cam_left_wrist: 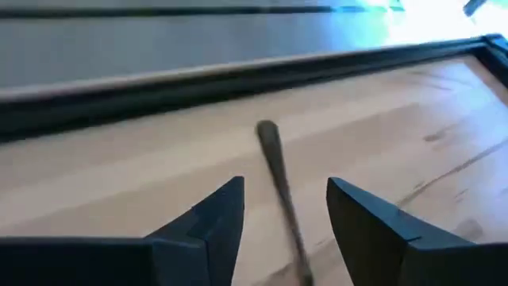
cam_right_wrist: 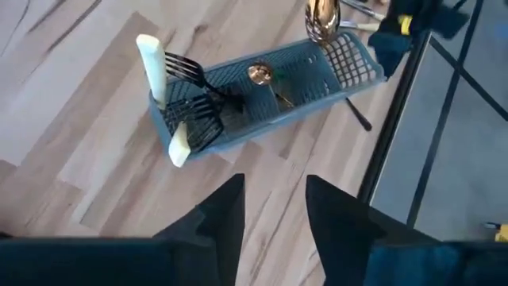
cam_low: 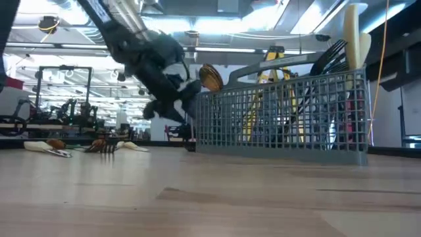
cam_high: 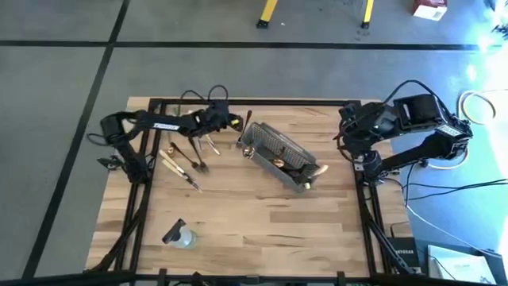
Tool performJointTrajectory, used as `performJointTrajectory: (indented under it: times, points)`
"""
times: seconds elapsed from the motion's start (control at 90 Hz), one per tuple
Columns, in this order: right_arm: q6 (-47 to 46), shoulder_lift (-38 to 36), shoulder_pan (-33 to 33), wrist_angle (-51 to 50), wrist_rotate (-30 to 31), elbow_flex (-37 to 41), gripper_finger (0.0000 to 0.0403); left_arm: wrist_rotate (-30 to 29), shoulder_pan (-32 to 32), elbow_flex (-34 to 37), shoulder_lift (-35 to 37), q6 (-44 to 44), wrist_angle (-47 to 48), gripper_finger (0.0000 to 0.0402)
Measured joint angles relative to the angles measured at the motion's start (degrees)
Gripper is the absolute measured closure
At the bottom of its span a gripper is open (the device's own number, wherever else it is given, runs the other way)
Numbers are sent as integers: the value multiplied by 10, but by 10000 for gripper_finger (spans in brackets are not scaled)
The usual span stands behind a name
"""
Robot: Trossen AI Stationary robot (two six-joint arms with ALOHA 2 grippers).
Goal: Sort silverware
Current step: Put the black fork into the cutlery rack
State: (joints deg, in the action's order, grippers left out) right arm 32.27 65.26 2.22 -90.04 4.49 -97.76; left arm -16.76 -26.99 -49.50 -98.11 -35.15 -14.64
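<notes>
A dark utensil (cam_left_wrist: 279, 189) lies flat on the bench (cam_high: 262, 222) near its far edge, between the left gripper's (cam_left_wrist: 284, 208) wide jaws, untouched. The right gripper (cam_right_wrist: 274, 208), jaws parted, holds nothing.

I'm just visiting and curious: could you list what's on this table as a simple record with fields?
Table: wooden top
Basket: grey wire-mesh basket, holding several utensils
Loose silverware: utensils lying left of the basket
Left gripper: open, fingers either side of a dark utensil handle
Right gripper: open, raised at the table's right edge
Other: small clear bottle
</notes>
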Motion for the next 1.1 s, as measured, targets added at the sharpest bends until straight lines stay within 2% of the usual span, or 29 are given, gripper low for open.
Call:
performJointTrajectory:
  times: [0.156,0.333,0.867,1.1]
  points:
    - [-9,1,0,0,0,0,287,-1,24,-12,-56,-10,-14,248]
    - [-34,1,0,0,-17,0,287,62,22,-13,-86,-24,-52,249]
    - [-35,1,0,0,-26,0,288,41,24,-13,-93,41,-36,249]
    - [-34,1,0,0,-26,0,288,33,26,-13,-123,52,-40,249]
